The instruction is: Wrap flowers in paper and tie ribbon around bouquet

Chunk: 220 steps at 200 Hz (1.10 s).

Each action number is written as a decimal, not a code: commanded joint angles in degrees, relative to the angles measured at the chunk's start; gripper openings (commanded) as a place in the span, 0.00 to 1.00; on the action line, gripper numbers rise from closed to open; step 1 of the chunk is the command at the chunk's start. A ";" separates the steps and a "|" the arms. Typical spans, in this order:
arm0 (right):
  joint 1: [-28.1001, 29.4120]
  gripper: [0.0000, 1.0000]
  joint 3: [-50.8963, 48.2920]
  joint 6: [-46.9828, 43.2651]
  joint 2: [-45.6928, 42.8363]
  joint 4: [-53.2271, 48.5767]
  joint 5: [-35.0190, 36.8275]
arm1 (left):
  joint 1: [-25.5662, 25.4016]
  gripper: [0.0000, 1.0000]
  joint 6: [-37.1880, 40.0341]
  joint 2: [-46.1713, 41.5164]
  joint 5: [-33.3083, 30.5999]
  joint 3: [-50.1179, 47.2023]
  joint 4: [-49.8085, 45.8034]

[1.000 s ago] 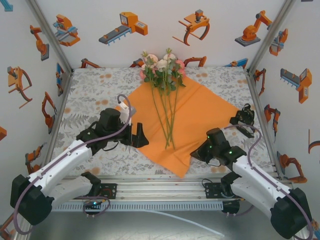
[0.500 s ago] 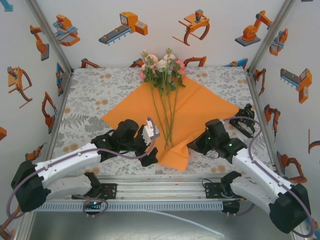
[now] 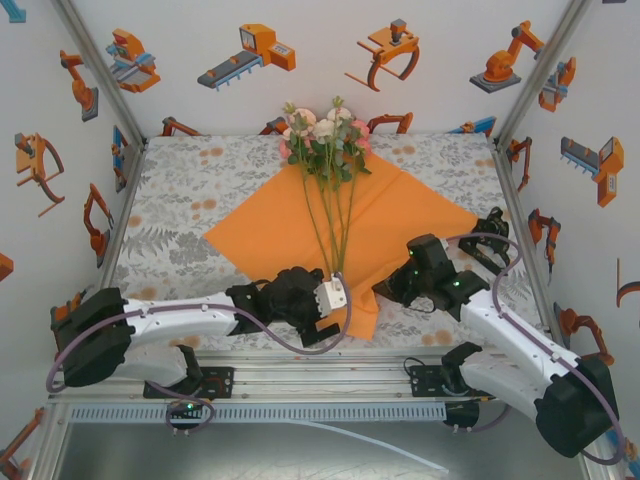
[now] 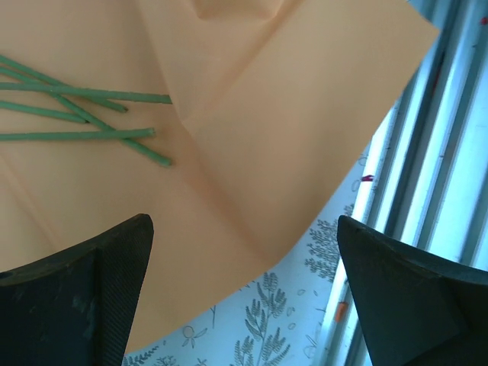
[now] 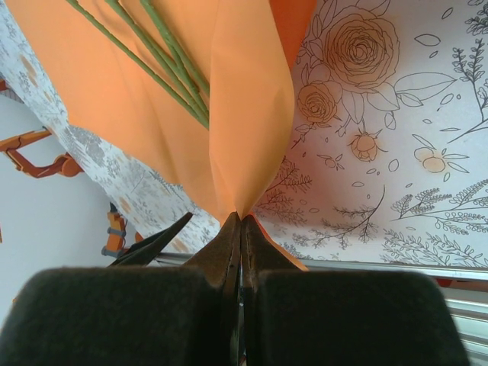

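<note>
Compared with a second ago, the left arm has swung off the sheet's left edge and now stretches low along the front of the desk (image 3: pixel 190 190). Its left pincer (image 3: pixel 328 318) sits by the near corner of the paper (image 3: pixel 400 215). The right pincer (image 3: pixel 384 292) has barely moved, and the paper's near right edge, flat before, is now pulled up into a fold. The flowers (image 3: pixel 325 140) lie as they did, blooms at the far edge and stems running down the middle of the orange sheet.

The right wrist view gives what the overhead camera cannot: the right pincer is clenched tight on a peak of the paper, with the fold rising from its tips and the green stems (image 5: pixel 160 53) lying behind it. The left wrist view shows the left pincer released, its two fingers (image 4: pixel 84 297) standing wide apart above the paper's corner, with the cut stem ends to the upper left and a metal rail (image 4: pixel 412 152) to the right.

From above, the left arm's wrist hides part of the paper's near left edge. The blooms are cut off in both wrist views.
</note>
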 commanded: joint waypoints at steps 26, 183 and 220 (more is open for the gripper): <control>0.50 0.00 2.75 1.45 -0.32 -0.46 2.16 | -1.61 0.95 6.40 2.96 -3.41 -1.24 4.10; 0.50 0.64 10.64 -17.23 -1.90 -16.44 13.01 | -0.13 0.12 -5.21 0.37 0.70 2.00 1.84; 0.50 0.67 14.02 -40.43 -7.49 -15.79 21.77 | 3.97 0.08 -11.44 -2.56 3.80 1.94 2.89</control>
